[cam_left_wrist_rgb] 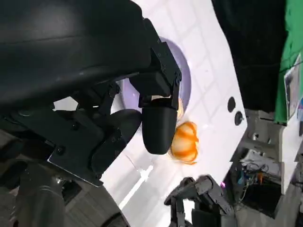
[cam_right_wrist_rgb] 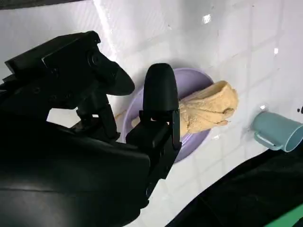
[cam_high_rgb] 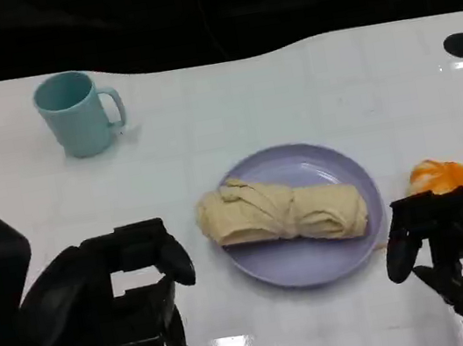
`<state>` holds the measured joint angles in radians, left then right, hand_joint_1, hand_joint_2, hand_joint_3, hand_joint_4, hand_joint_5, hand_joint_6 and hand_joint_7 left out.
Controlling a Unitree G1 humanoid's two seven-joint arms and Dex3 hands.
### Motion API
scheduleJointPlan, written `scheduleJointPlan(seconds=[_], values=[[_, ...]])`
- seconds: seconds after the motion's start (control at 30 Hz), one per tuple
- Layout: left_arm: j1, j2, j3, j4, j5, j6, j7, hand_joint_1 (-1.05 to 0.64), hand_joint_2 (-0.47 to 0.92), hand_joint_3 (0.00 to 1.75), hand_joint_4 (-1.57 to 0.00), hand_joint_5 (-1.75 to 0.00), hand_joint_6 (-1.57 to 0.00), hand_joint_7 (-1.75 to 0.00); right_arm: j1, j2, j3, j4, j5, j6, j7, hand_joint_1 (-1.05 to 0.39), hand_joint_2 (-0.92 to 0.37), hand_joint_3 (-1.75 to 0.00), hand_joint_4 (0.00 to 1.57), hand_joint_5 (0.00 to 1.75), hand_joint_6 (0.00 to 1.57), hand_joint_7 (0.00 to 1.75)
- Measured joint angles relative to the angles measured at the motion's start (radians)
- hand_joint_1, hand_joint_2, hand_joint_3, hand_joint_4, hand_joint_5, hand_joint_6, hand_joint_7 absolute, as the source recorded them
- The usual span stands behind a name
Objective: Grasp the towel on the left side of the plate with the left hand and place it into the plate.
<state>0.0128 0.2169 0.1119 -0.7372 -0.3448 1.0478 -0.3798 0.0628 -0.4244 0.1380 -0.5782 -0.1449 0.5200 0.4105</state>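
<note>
Head view, left hand: black two-fingered left hand (cam_high_rgb: 136,291) hovered over bare table at the lower left, fingers closed, holding nothing, just left of the plate.
Head view, right hand: black right hand (cam_high_rgb: 453,247) sat at the lower right, fingers nearly closed, empty, beside a crumpled orange and white object (cam_high_rgb: 454,175).
Head view, towel: rolled tan cloth towel (cam_high_rgb: 282,211) lay across the round lavender plate (cam_high_rgb: 334,255), its left end overhanging the rim.
Head view, remainder: light teal handled mug (cam_high_rgb: 76,113) stood upright on the white gridded table (cam_high_rgb: 289,92), well apart from the plate.
Left wrist view: plate rim and orange object appeared beyond the closed fingers (cam_left_wrist_rgb: 158,125).
Right wrist view: towel rested in the plate; mug stood beyond.
</note>
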Motion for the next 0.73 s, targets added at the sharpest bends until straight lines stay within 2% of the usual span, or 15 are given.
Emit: scheduleJointPlan(seconds=[0.33, 0.73], values=[[0.0, 0.041, -0.07, 0.104, 0.026, -0.06, 0.036, -0.08, 0.42, 1.42, -0.86, -1.75, -0.77, -1.65, 0.009, -0.01, -0.007, 0.008, 0.001, -0.024, 0.003, 0.01, -0.57, -1.08, 0.71, 1.73, 0.7, 1.43], [0.0, 0.059, -0.106, 0.128, 0.028, -0.107, 0.054, -0.08, 0.38, 1.49, -0.87, -1.75, -0.78, -1.63, 0.011, -0.016, -0.016, 0.013, 0.015, -0.033, 0.012, 0.02, -0.56, -1.08, 0.72, 1.75, 0.69, 1.45]])
